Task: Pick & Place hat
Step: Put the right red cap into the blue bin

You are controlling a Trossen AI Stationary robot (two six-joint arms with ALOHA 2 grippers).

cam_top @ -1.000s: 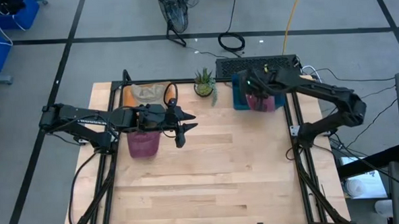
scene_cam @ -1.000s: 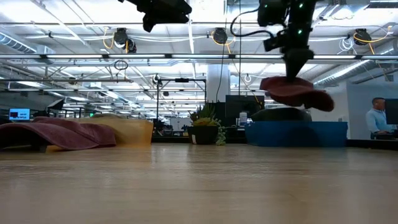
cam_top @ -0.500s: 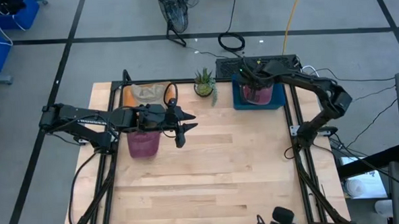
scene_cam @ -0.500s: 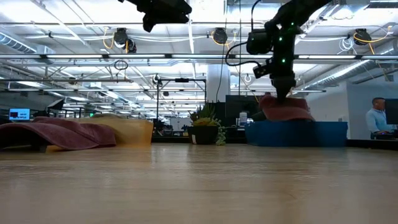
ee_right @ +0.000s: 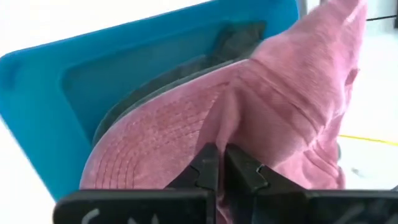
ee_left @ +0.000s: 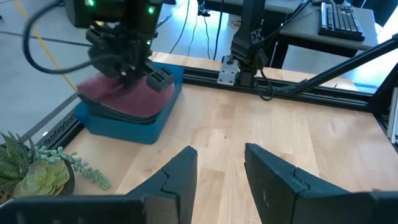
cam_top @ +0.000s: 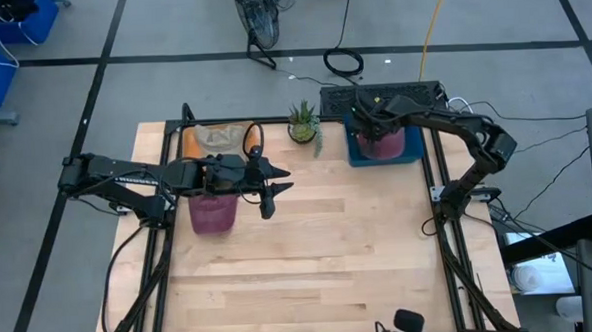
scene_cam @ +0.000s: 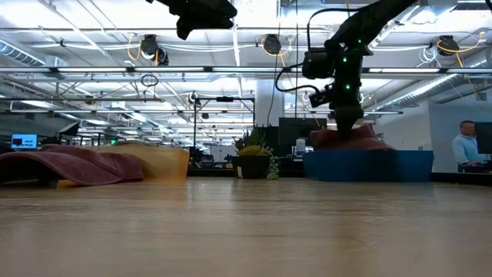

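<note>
A pink-maroon hat (ee_right: 161,130) lies in the blue bin (cam_top: 356,154) at the table's far right, on top of a dark hat (ee_right: 186,62). My right gripper (ee_right: 222,163) stands above it, pointing down, shut on its cloth. The low view shows that hat (scene_cam: 346,139) just over the bin's rim (scene_cam: 369,164). A second maroon hat (cam_top: 212,214) lies flat on the table left of centre. My left gripper (ee_left: 221,163) hovers open beside it, high above the table, touching nothing. My right gripper pinches a raised fold of the hat's crown (ee_right: 233,121) between its two fingers, coming from above and pointing down. The hat's lower part rests in the blue bin on the dark hat. The cloth bunches up at the fingers.
A tan bin (cam_top: 215,139) with cloth in it stands at the far left. A small potted plant (cam_top: 303,123) sits between the two bins at the far edge. Bare wood covers the table's middle and near half. A person (scene_cam: 465,151) is in the room beyond.
My right gripper has gone down and a little toward the far edge and the plant, staying shut. The pink hat, which hung clear above the blue bin, has come down into it and now rests there.
</note>
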